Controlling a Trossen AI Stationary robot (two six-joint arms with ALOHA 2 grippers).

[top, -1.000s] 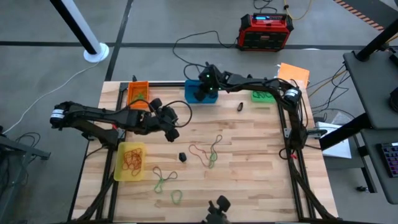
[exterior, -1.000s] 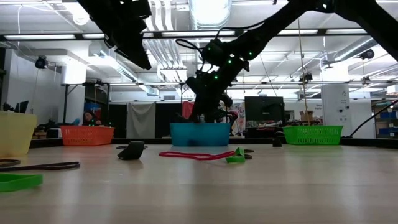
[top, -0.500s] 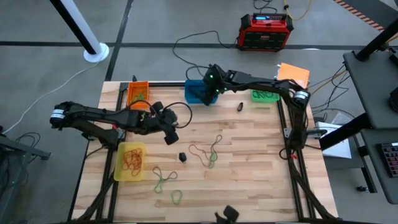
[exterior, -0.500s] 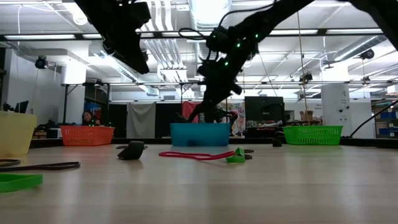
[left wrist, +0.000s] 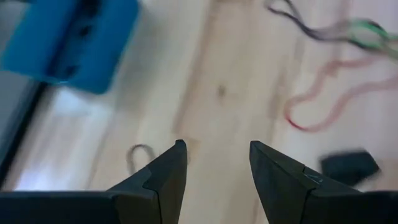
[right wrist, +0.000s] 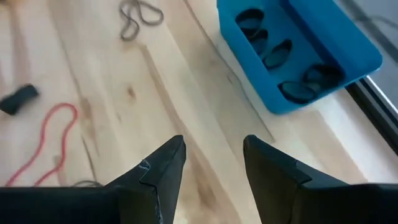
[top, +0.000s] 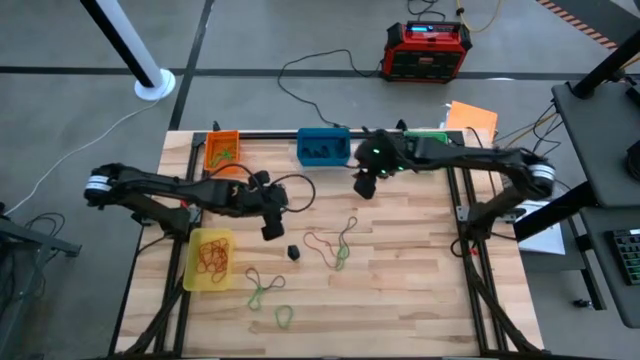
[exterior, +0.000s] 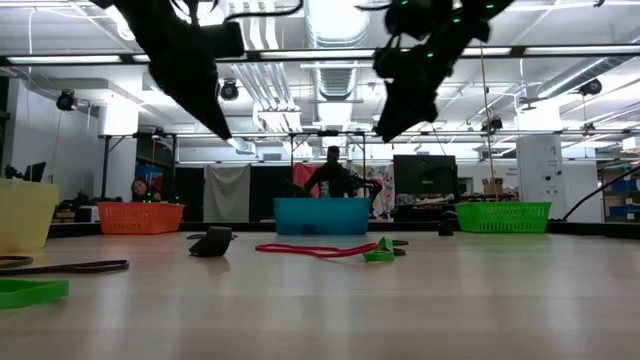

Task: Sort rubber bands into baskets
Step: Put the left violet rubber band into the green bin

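Since the earlier frame the right gripper had drawn away from the blue basket and hung over bare wood beside it, its fingers apart and empty.

Taking the blue basket as the landmark and working from the near edge of the table toward it: two green rubber bands lay farthest from it, by the near edge. The translucent yellow basket with tan bands stood to their left. Closer lay a small black block beside a tangle of red-brown and green bands. The left gripper hovered to the left of that tangle and the blue basket, its fingers apart, holding nothing. The blue basket held dark bands; the orange basket stood to its left, the green basket to its right.
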